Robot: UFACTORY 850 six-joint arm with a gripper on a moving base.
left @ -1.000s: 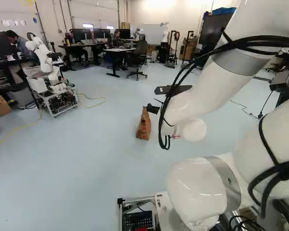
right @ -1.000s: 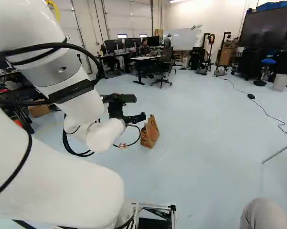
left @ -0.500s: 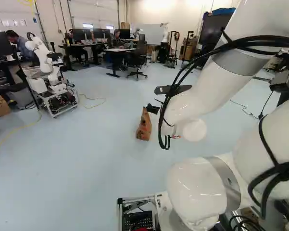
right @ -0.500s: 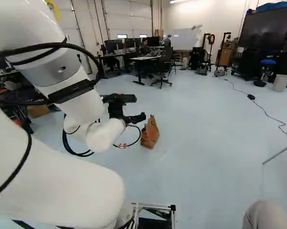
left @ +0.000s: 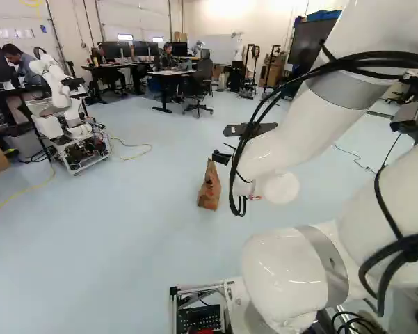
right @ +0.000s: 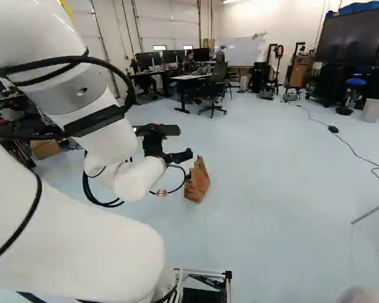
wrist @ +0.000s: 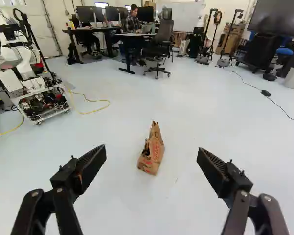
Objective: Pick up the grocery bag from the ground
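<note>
While my claw hangs above the floor on the near side of the grocery bag, its two fingers stand wide apart, with nothing held between them. The bag stands on the floor ahead, brown and creased, narrowing to a peak at its top, and neither finger touches it.

I judge the job to be at its approach: claw spread and roughly lined up with the bag, but no grip and no lift. What remains is to get nearer, come down around the bag's upper part, close on it and raise it off the floor. That peak looks soft, so a careless reach might fold it or tip the bag.

Well beyond the bag stands an office chair. Left of the bag in the left base view, another robot stands, with a yellow cable lying between it and the bag.
</note>
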